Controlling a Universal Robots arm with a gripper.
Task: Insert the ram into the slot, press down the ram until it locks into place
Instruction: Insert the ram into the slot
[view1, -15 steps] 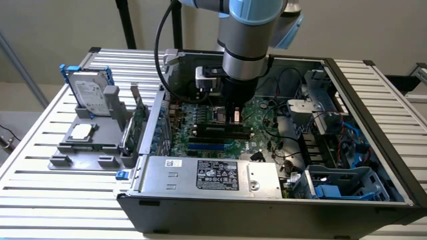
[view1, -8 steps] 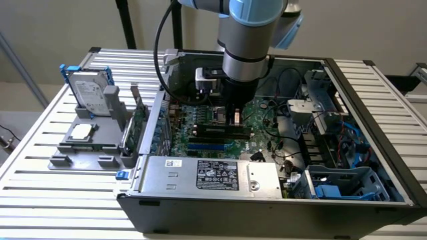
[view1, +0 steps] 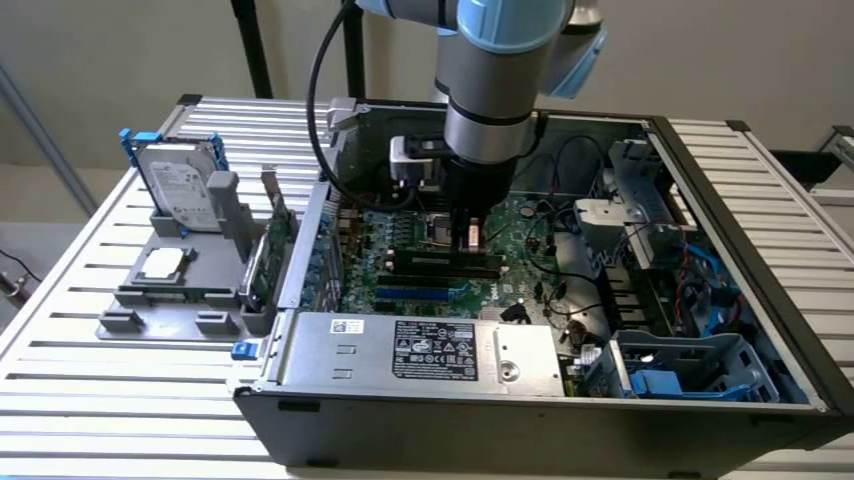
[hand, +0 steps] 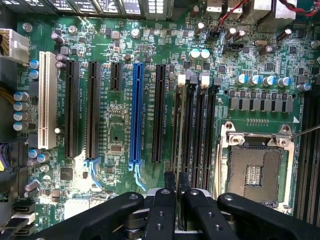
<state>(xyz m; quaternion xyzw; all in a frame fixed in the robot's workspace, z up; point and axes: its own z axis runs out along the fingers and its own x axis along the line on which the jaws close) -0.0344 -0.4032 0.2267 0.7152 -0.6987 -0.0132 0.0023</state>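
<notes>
I find the gripper positioned low inside the open computer case, directly over the bank of black memory sockets on the motherboard. In the wrist view the gripper has its two black fingers drawn close together, with a thin board pinched edge-on between the tips. I record this as the ram, clamped in the grip, with its near end hidden by the fingers. The ram stands upright and runs lengthwise in line with the slot. This is the outermost of four parallel black sockets, the one farthest from the square silver processor socket and just beside a long black expansion slot. I cannot tell whether the ram's lower edge is seated in the slot. A white latch shows at the slot's far end. The blue slot lies beyond the black expansion slot, apart from the ram. In the exterior view, a silver power supply occupies the near side of the case. A grey fixture stands beside the case on the exterior view's left, holding a hard drive upright, and everything rests on a slatted table.
</notes>
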